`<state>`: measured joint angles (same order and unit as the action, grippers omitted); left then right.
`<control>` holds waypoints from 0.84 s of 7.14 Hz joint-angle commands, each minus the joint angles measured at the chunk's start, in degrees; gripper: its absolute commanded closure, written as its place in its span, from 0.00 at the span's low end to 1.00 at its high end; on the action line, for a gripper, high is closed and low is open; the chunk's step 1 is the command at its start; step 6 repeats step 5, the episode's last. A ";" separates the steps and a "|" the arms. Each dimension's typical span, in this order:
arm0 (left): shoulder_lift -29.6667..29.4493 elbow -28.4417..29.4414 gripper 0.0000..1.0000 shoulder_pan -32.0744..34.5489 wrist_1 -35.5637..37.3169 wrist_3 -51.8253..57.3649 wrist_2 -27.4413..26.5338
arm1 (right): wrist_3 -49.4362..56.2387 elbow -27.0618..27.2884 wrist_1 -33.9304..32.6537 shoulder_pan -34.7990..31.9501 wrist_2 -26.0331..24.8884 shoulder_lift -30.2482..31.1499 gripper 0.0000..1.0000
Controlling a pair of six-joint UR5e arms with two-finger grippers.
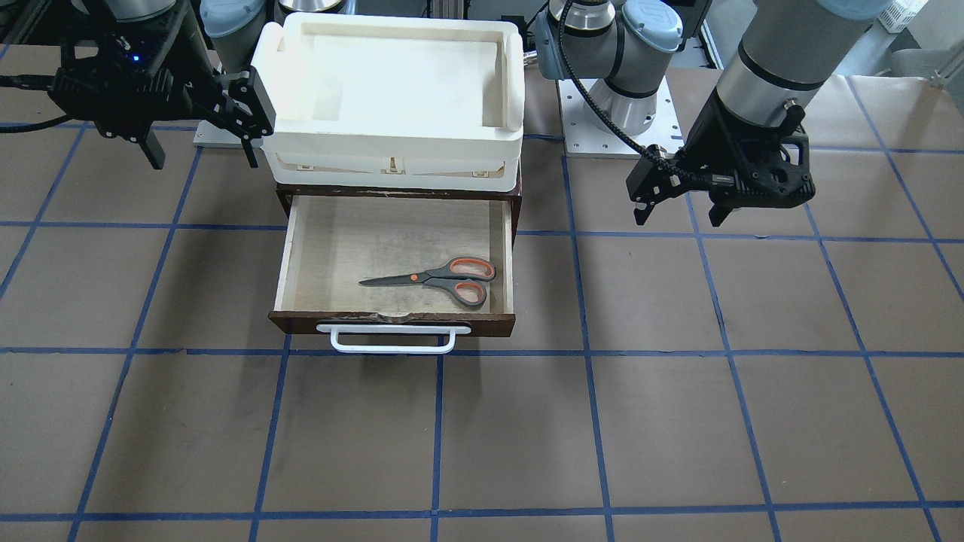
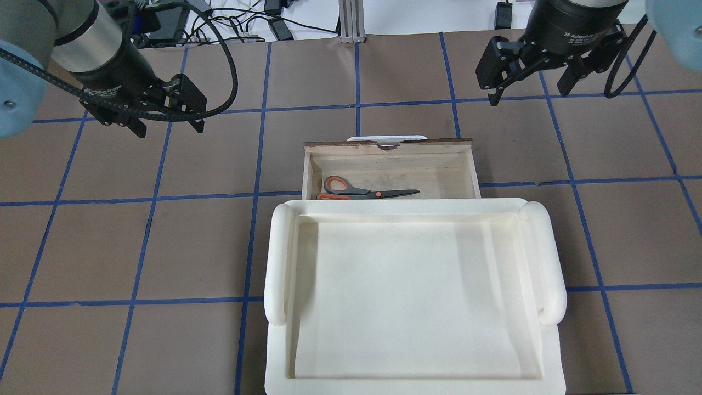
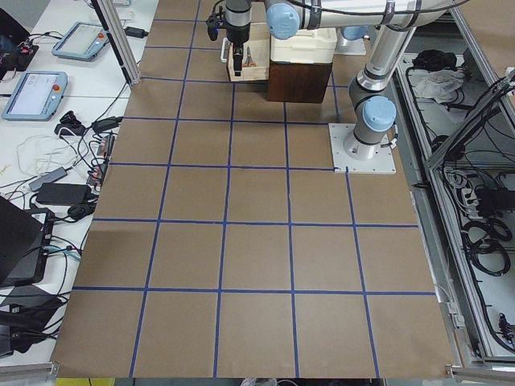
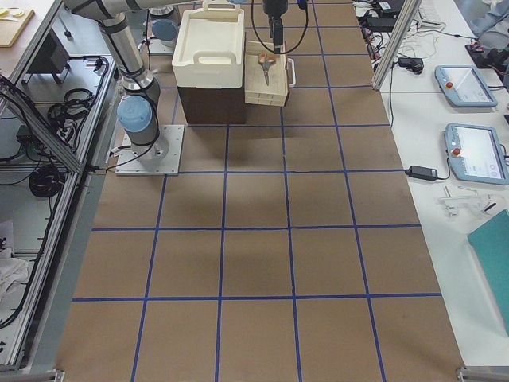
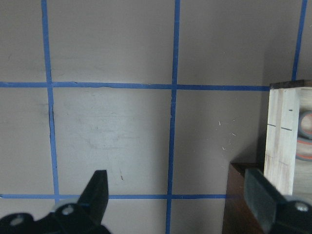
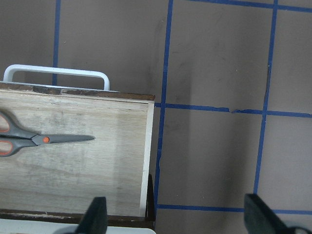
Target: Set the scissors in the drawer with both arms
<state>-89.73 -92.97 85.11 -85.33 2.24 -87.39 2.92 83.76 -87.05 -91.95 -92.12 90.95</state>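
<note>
We see the scissors (image 1: 433, 280) lying flat on the pale plywood floor of the drawer (image 1: 295, 248), which stands open and juts out from under the white tray-like box (image 1: 392, 154). Their orange-and-grey loops sit close to the drawer wall on the robot's left. The dark blades point toward the robot's right, reaching about mid-width. They rest somewhat nearer the drawer's dark front, with its white bar handle (image 1: 393, 339), than its back. Nothing touches them.

The left end effector (image 1: 678, 214) hangs above the bench (image 1: 678, 421) on the robot's left, well apart from the drawer. Its fingers are spread wide and it holds nothing. From its wrist camera we see only bare brown surface between the fingertips, with the drawer's side wall at the right edge of that view.

The right end effector (image 1: 203, 154) hovers on the robot's right, just beside the tray-like box's corner. It is likewise released and empty. Its wrist camera looks down on the scissor blades and the drawer's corner.

Blue tape lines (image 1: 587, 354) grid the bench.
</note>
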 commanded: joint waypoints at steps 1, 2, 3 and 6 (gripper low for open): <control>0.43 -0.37 0.00 0.06 0.33 -1.01 -0.06 | -0.02 0.00 -0.05 0.02 -0.68 0.01 0.00; 0.52 -0.37 0.00 0.14 0.94 -0.93 0.03 | -0.02 0.00 -0.05 0.02 -0.86 0.10 0.00; 0.60 -0.37 0.00 0.14 0.95 -0.92 -0.15 | -0.02 0.00 -0.05 0.10 -0.95 0.19 0.00; 0.87 -0.45 0.00 0.06 0.78 -0.57 -0.15 | -0.02 0.00 0.12 0.02 -0.95 0.45 0.00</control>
